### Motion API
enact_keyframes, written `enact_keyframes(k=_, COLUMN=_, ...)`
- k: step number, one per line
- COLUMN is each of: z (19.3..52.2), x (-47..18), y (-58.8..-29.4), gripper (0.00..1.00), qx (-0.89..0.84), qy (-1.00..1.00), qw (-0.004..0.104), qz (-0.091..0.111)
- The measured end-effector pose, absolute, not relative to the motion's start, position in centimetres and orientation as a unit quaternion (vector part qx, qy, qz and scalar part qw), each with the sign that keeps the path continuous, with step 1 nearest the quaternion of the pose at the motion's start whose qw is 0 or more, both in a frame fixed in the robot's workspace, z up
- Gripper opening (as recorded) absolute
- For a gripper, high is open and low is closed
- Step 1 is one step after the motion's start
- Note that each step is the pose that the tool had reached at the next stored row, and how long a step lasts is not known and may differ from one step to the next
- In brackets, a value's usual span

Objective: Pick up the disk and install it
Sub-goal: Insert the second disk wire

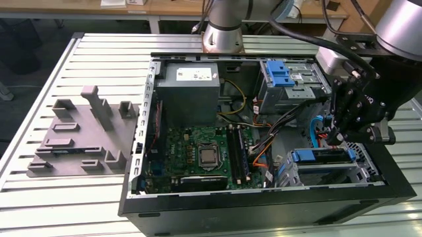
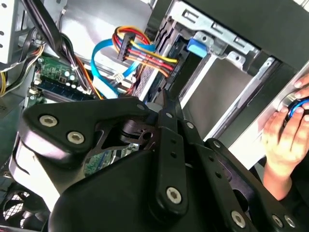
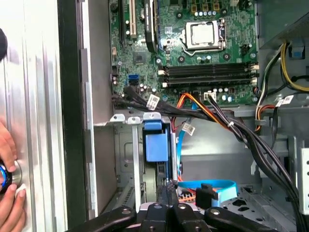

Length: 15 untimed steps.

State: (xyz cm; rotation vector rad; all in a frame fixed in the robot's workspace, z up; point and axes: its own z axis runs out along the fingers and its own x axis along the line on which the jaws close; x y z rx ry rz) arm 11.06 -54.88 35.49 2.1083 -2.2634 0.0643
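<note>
The claw, closed, hovers inside the open computer case, cables crowding at twelve o'clock.

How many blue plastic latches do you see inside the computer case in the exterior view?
2. One latch is on the metal cage at the far side of the case; the other latch is on the drive bay near the gripper. Others may be hidden.

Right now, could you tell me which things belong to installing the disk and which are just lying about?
Job: gripper; disk, apparently in the lower drive bay; open computer case.
Lying about: grey fixture plate; power-supply box; upper cage with blue latch; a person's hand.
</note>
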Motion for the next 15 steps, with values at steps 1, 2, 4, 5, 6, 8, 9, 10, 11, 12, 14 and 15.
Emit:
enact_keyframes(k=1, z=35.6, x=11.0, y=-54.9, gripper=0.11, qx=0.681, qy=-0.731, qw=0.024, qz=0.021)
enact_keyframes(k=2, z=35.7, x=10.9, y=-54.9, gripper=0.11, qx=0.681, qy=-0.731, qw=0.024, qz=0.021)
enact_keyframes(k=4, z=36.1, x=10.9, y=-54.9, gripper=0.11, qx=0.681, qy=-0.731, qw=0.024, qz=0.021)
enact_keyframes(k=5, z=36.3, x=10.9, y=-54.8, gripper=0.11, qx=0.681, qy=-0.731, qw=0.024, qz=0.021)
enact_keyframes(k=6, z=36.5, x=10.9, y=-54.8, gripper=0.11, qx=0.681, qy=-0.731, qw=0.024, qz=0.021)
enact_keyframes(k=8, z=37.0, x=10.8, y=-54.8, gripper=0.11, qx=0.681, qy=-0.731, qw=0.024, qz=0.021)
enact_keyframes(k=9, z=37.3, x=10.8, y=-54.7, gripper=0.11, qx=0.681, qy=-0.731, qw=0.024, qz=0.021)
enact_keyframes(k=10, z=37.4, x=10.8, y=-54.7, gripper=0.11, qx=0.681, qy=-0.731, qw=0.024, qz=0.021)
enact_keyframes(k=11, z=37.5, x=10.7, y=-54.6, gripper=0.11, qx=0.681, qy=-0.731, qw=0.024, qz=0.021)
enact_keyframes(k=12, z=37.6, x=10.7, y=-54.6, gripper=0.11, qx=0.681, qy=-0.731, qw=0.024, qz=0.020)
enact_keyframes(k=14, z=37.7, x=10.4, y=-54.5, gripper=0.11, qx=0.681, qy=-0.731, qw=0.024, qz=0.021)
enact_keyframes(k=15, z=37.7, x=10.2, y=-54.5, gripper=0.11, qx=0.681, qy=-0.731, qw=0.024, qz=0.021)
